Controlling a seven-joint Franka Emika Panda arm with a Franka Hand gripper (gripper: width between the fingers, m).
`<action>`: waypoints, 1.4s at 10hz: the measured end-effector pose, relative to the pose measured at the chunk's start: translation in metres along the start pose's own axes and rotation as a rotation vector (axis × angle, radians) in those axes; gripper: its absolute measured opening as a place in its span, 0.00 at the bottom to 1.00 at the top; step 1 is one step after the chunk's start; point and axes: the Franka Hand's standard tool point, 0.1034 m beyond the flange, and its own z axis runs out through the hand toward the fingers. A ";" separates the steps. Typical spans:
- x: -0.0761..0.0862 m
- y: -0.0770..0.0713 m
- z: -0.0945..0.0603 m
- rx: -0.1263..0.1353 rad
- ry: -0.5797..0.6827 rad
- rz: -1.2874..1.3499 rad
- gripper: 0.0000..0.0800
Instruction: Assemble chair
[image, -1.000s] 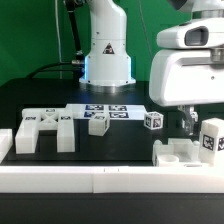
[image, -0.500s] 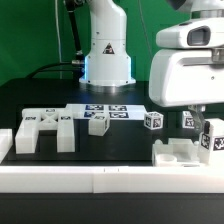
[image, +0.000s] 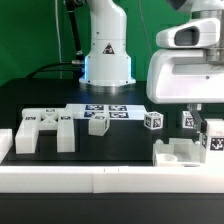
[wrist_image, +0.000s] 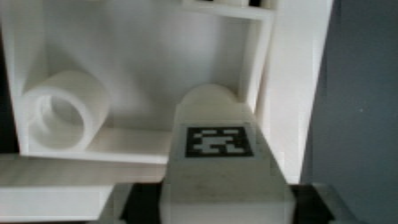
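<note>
At the exterior view's right my gripper (image: 209, 128) is shut on an upright white leg block (image: 212, 142) that bears a square tag. In the wrist view the same leg block (wrist_image: 217, 150) fills the space between my dark fingers (wrist_image: 143, 204), tag facing the camera. Just beside and below it lies a white chair part with round sockets (image: 178, 153), whose round hole (wrist_image: 63, 112) shows in the wrist view. A notched white frame (image: 40, 130) lies at the exterior view's left. Three small tagged blocks (image: 98, 124) (image: 153, 121) (image: 189, 120) stand across the middle.
The marker board (image: 100, 109) lies flat behind the small blocks, in front of the robot base (image: 107, 60). A long low white border rail (image: 100, 180) runs along the front edge. A small white piece (image: 4, 141) sits at the far left.
My gripper has stayed over the upright leg block and has closed on it.
</note>
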 end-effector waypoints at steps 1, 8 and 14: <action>0.001 0.002 0.000 -0.002 0.001 0.080 0.36; 0.005 0.021 -0.001 -0.023 0.007 0.416 0.46; 0.005 0.018 -0.021 -0.013 0.013 0.285 0.81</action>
